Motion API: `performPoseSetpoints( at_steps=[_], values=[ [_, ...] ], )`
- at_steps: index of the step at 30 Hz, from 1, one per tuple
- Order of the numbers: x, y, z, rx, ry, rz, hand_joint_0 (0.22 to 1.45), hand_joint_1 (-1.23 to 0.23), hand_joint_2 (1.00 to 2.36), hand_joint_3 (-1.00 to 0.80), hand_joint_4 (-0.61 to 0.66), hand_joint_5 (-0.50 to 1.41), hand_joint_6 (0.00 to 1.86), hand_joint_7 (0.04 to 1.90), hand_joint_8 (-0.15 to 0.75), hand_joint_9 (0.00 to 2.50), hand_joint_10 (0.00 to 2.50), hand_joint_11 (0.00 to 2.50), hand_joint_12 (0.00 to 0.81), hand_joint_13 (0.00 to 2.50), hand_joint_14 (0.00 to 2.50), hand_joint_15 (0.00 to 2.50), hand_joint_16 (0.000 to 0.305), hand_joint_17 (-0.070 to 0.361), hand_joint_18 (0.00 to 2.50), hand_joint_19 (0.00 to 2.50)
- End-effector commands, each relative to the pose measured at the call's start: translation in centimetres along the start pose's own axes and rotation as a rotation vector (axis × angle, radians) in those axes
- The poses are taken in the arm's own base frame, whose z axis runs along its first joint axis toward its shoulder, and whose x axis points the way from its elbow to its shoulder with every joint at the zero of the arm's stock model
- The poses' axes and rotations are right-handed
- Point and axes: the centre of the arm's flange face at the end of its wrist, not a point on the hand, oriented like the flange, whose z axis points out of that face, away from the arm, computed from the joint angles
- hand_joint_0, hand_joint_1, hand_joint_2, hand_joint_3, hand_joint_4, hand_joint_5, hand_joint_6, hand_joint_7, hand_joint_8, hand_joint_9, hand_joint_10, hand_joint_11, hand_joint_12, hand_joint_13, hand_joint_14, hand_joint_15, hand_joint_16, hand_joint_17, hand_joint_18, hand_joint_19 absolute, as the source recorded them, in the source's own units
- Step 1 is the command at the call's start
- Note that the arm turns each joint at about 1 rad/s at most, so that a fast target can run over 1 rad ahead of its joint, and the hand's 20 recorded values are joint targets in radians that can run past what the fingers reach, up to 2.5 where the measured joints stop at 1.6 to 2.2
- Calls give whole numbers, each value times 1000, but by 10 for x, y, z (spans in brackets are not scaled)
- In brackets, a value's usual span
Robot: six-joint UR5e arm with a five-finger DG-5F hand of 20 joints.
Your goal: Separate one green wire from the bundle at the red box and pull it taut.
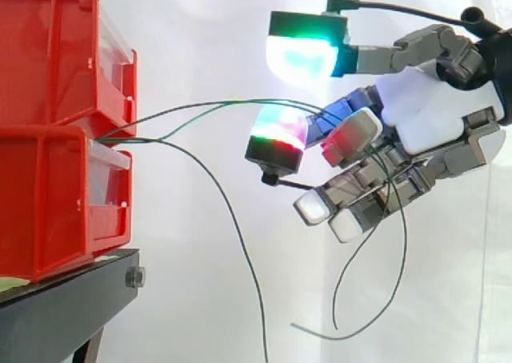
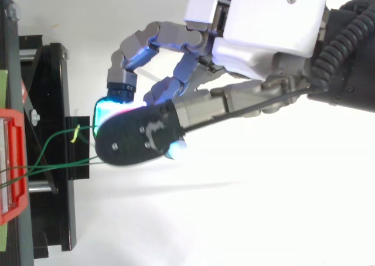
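Left of scene: two red bins (image 1: pixel 56 67) stacked on a black stand (image 1: pixel 64 307), before a white curtain (image 1: pixel 200 27).
Wire origin: green wires (image 1: pixel 120 131) leave as a bundle from the seam between the bins, so every strand shares one anchor.
Wires to hand: two strands (image 1: pixel 208 105) rise in shallow arcs from the bundle to the hand (image 1: pixel 432 111), and their tails hang below it. They are curved, hence not yet taut.
Third strand: one wire (image 1: pixel 232 227) droops downward from the bundle, apart from the hand.
Hand position: level with the seam and well right of the bins, probably so that a pull runs straight away from the anchor.
Grip: cannot tell. The strands run into the hand and out beneath it, but whether they are pinched is hidden.
Top view: the hand (image 2: pixel 258 26) lies over the strands (image 2: pixel 53 138), which converge on the bin (image 2: pixel 14 172). A yellow fleck (image 2: pixel 75 136) sits on one.
Stage, judged: separation unfinished, since two strands, not one, reach the hand.
Writing: none readable.
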Motion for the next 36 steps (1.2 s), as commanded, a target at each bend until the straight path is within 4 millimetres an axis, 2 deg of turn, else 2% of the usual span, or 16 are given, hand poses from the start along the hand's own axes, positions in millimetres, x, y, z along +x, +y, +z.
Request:
performPoseSetpoints(
  at_steps=[1,8,18,22,31,36],
  values=[
    [0,0,0,0,0,0,563,-504,1001,-488,94,-138,880,947,276,1162,22,1193,336,691,22,551,46,104,559,570],
    [0,0,0,1,0,-1,572,-658,1014,-315,98,-134,880,988,277,1150,23,1172,339,689,21,558,45,102,545,573],
    [0,0,0,-1,0,1,576,-683,1015,-288,94,-134,886,986,276,1142,23,1161,339,689,21,550,46,103,552,574],
    [0,0,0,-1,0,-1,582,-695,1017,-268,46,-133,888,973,274,1143,23,1156,338,688,21,544,46,102,554,567],
    [0,0,0,1,0,-2,588,-729,1019,-242,-16,-125,876,989,246,1099,24,932,326,657,19,487,45,100,554,556],
    [-1,-6,1,12,-2,-4,588,-740,1019,-225,-66,-120,868,1003,221,977,24,721,317,589,17,413,44,98,519,525]
  ],
)
